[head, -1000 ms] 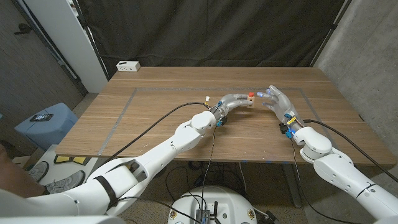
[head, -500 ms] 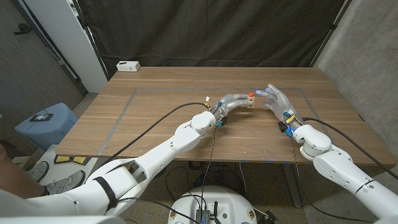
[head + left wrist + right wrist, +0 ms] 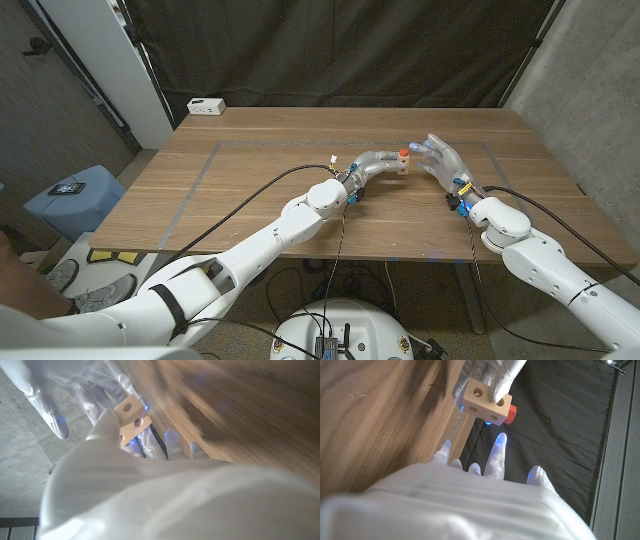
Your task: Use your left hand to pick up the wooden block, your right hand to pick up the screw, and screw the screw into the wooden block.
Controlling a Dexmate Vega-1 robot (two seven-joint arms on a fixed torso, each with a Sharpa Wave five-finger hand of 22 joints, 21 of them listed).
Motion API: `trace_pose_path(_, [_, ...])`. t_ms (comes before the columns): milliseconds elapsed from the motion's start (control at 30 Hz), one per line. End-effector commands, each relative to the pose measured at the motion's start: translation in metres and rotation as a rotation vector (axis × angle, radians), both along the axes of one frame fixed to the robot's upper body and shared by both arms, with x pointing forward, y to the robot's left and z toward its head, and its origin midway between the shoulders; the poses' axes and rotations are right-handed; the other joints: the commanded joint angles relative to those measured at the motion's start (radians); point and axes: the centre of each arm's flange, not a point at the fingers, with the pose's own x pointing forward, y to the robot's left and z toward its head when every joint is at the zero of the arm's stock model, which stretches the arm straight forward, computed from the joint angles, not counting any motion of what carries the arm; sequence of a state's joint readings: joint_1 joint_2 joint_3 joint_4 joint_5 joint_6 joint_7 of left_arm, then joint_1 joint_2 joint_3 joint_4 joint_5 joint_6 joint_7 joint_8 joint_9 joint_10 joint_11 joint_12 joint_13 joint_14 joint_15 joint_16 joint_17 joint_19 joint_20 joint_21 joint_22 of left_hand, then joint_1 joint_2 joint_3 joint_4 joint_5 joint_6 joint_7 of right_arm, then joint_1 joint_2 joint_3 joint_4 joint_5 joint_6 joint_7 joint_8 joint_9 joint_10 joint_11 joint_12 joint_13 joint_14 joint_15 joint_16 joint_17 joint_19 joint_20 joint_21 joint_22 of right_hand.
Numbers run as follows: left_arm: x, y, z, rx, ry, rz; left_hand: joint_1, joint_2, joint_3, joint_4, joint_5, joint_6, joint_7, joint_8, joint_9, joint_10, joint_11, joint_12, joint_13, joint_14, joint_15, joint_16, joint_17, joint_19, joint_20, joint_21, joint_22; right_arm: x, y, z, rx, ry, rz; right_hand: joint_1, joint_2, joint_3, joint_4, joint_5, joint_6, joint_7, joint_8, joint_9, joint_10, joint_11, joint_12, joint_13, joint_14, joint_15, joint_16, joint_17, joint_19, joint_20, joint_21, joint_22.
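A pale, light-tan wooden block (image 3: 401,163) with dark round holes is seen between the whitish, translucent-gloved fingers (image 3: 385,157) of the left hand (image 3: 372,162). A red screw (image 3: 404,152) head is seen against the block. Blue glints are shown at the tips of the right hand (image 3: 440,158), equally white. The surface (image 3: 250,190) is brown wood grain, marked with grey lines.

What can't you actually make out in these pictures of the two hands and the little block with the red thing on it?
- How deep the red screw sits: in the right wrist view the wooden block hides its shank.
- Whether the right hand touches the screw: too small in the head view.
- The left hand grip: the left wrist view is blurred, and its own back covers the palm.
- The white box at the far edge: too small to identify.
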State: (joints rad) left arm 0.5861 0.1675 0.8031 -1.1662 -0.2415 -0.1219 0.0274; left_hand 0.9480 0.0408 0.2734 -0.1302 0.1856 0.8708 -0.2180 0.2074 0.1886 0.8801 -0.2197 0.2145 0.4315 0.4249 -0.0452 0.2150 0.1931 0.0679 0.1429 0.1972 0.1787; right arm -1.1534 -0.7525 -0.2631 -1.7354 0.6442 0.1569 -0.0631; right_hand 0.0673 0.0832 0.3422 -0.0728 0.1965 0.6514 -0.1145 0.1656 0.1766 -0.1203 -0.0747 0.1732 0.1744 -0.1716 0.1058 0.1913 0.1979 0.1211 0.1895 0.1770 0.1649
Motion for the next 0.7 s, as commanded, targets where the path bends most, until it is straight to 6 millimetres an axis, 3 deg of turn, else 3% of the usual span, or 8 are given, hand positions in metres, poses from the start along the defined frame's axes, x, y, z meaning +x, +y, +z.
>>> trace_pose_path(33, [0.0002,0.0003,0.0017,0.006,-0.01,0.001,0.002,0.002,0.001,-0.003,0.004,0.028,-0.002,0.006,0.005,0.009,-0.002,0.005,0.001,0.006,-0.067,0.005,0.002,0.001,0.0,0.005,0.003,0.0036,0.0033,0.0036,-0.02,0.006,0.024,-0.011,0.002,0.003,0.005,0.003,-0.005,-0.001,0.001,0.003,-0.011,0.001,0.002,0.004,-0.069,0.006,0.0,0.004,-0.01,-0.001,0.0,0.004])
trace_pose_path(700, [0.0004,-0.0006,0.0014,0.008,-0.009,0.005,0.002,0.001,0.0,-0.006,0.004,0.033,-0.001,0.008,0.005,0.016,-0.002,0.006,0.0,0.007,-0.069,0.006,0.003,0.0,-0.002,0.005,0.003,0.0048,0.0063,0.0061,-0.048,0.005,0.047,-0.019,0.007,0.004,0.014,0.005,0.042,-0.01,0.026,0.001,-0.025,0.0,0.007,0.004,-0.083,0.007,0.001,0.004,-0.032,0.011,0.001,0.004])
